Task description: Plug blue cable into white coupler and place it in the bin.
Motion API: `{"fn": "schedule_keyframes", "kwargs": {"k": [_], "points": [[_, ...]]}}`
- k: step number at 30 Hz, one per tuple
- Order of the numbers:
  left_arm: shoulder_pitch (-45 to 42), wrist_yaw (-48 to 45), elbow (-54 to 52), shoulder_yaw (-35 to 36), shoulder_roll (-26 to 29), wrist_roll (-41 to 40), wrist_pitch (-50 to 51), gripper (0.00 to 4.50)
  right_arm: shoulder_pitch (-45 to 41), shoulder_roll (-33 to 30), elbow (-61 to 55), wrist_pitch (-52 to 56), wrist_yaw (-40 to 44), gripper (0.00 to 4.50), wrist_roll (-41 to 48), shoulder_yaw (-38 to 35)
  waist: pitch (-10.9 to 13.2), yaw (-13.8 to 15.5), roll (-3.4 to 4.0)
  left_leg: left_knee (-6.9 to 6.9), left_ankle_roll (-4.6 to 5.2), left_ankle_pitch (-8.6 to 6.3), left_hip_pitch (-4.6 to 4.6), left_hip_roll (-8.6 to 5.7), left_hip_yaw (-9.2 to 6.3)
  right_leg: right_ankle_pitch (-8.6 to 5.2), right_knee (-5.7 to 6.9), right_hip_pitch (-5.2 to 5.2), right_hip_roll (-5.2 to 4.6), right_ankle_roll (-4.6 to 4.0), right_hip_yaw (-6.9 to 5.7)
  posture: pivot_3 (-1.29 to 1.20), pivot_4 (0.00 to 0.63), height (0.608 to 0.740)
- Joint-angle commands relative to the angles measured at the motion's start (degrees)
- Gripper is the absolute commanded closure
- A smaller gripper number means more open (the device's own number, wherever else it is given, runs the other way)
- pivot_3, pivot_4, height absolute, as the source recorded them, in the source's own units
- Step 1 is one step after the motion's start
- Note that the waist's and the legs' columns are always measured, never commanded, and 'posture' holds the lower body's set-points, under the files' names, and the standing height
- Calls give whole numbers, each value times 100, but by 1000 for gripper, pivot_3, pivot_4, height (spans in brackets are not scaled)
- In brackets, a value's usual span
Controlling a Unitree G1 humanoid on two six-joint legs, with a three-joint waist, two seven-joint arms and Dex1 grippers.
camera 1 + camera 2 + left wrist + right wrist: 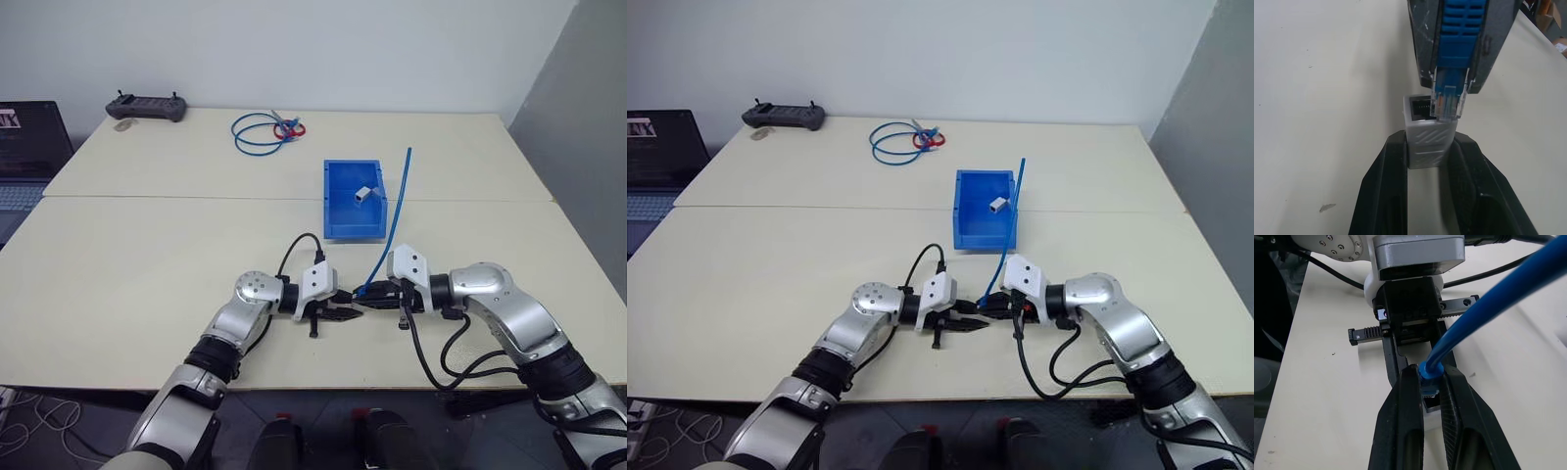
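We see the white coupler (1429,139) clamped between the fingers of the left gripper (336,313), its dark socket facing the right gripper (367,296). The right gripper's fingers are closed on the blue cable (395,217) just behind its clear plug (1448,100), whose tip sits at the socket mouth, not yet seated. The cable rises past the bin (338,204), which stands on the table (127,264) beyond both grippers.
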Motion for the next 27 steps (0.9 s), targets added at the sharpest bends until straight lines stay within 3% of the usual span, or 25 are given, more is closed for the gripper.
{"fn": "schedule_keyframes", "kwargs": {"k": [1, 11, 21, 27], "points": [[122, -61, -253, -3, 99, 16, 58, 3699, -116, -26, 494, -12, 104, 4310, -278, 69, 0, -2, 0, 0, 0, 0, 4, 1, -2, 0, 0, 3, 0, 0, 0, 0, 150, 740], [144, -40, -264, 14, 149, 39, 63, 3699, -295, -214, 360, 483, 558, 4310, 53, -150, 0, 17, 0, -3, 0, 0, 10, -1, -6, -4, 0, 12, -2, -7, 0, 0, 150, 740], [133, -87, -206, 4, 154, 72, 6, 3699, -248, 19, -293, 1288, 422, 4310, 731, -539, 1, 17, 1, -3, 0, 0, 6, -2, -8, -4, -1, 11, -7, -7, -1, 0, 150, 740], [81, -99, -156, -4, 124, 85, -8, 3699, -188, -7, -265, 1122, 346, 4310, 489, -388, 1, 17, 1, -3, 0, 0, 6, -2, -8, -4, -1, 11, -8, -7, -2, 0, 150, 740]]}}
